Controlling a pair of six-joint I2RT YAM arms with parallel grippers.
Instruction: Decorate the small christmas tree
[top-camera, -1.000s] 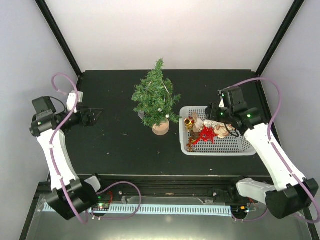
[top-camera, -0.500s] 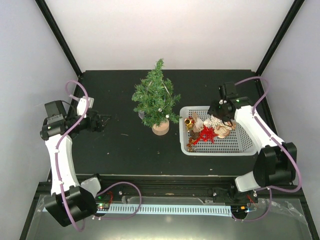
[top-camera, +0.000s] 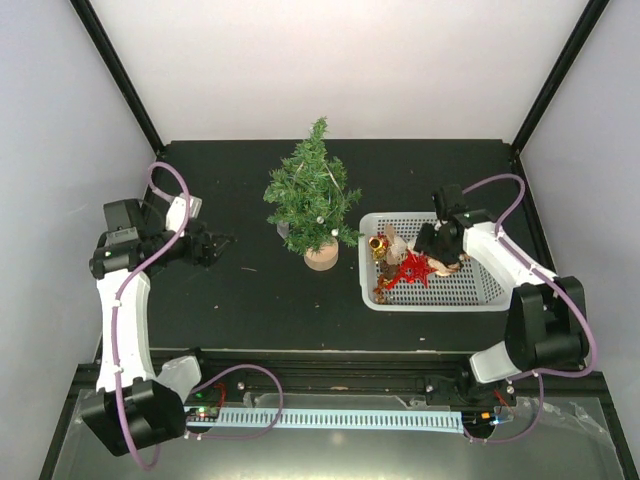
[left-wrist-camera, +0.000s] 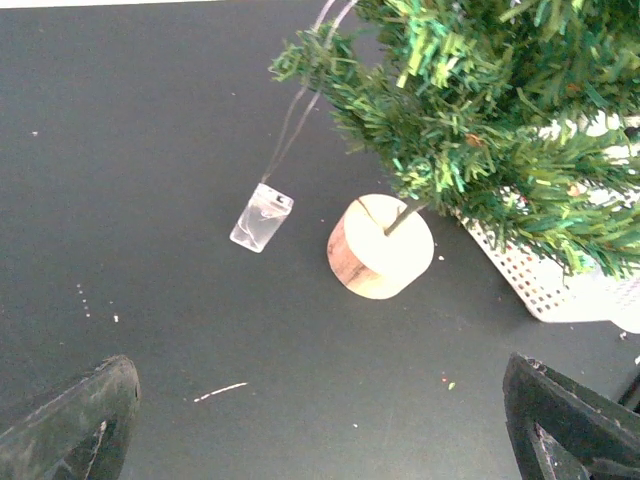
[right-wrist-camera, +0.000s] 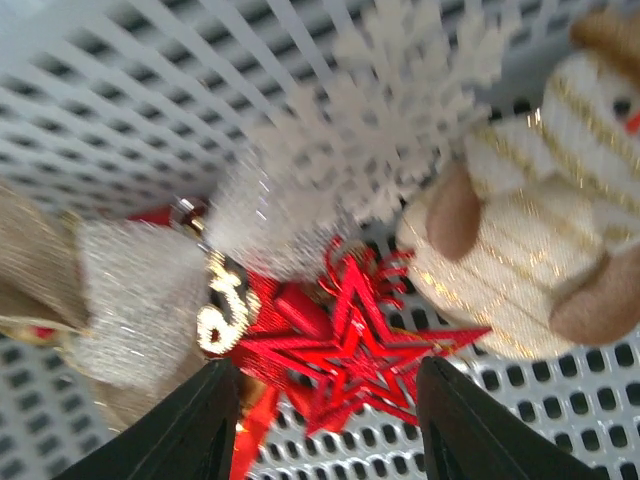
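Tree: your small christmas tree (top-camera: 313, 195) stands upright at the back-centre of the black table (top-camera: 250, 300), on its round wooden base (top-camera: 321, 257). It sits just left of the white basket (top-camera: 440, 303), and its right-side branches reach about to the basket's left rim. Thin wires (left-wrist-camera: 300, 110) run from a branch down to a small clear plastic box (left-wrist-camera: 262, 217). The box lies on the table just beside the base, not touching it.

Your left gripper (top-camera: 215, 245): left of the tree, apart from it, pointed at the base. The left wrist view has both fingers (left-wrist-camera: 70, 420) at the bottom corners of the frame, spread wide with nothing between them. Claw is open and empty.

Your right gripper (top-camera: 432, 246): down inside the basket, over the ornament pile. The right wrist view shows the fingers (right-wrist-camera: 190, 430) spread, straddling the lower part of a red star (right-wrist-camera: 350, 350). Claw is open, nothing clamped. Can't tell whether the tips touch the star.

Basket contents you can see:
- Red star mid-basket.
- White glitter snowflake (right-wrist-camera: 400, 110) above the star in the wrist view.
- Cream plush figure (right-wrist-camera: 520, 240) with gold stripes and brown limbs to the star's right, right against its point.
- Silver-gold ribbon bow (right-wrist-camera: 130, 300) to the star's left.
- Gold bell (top-camera: 376, 243) at the basket's tree-side end.
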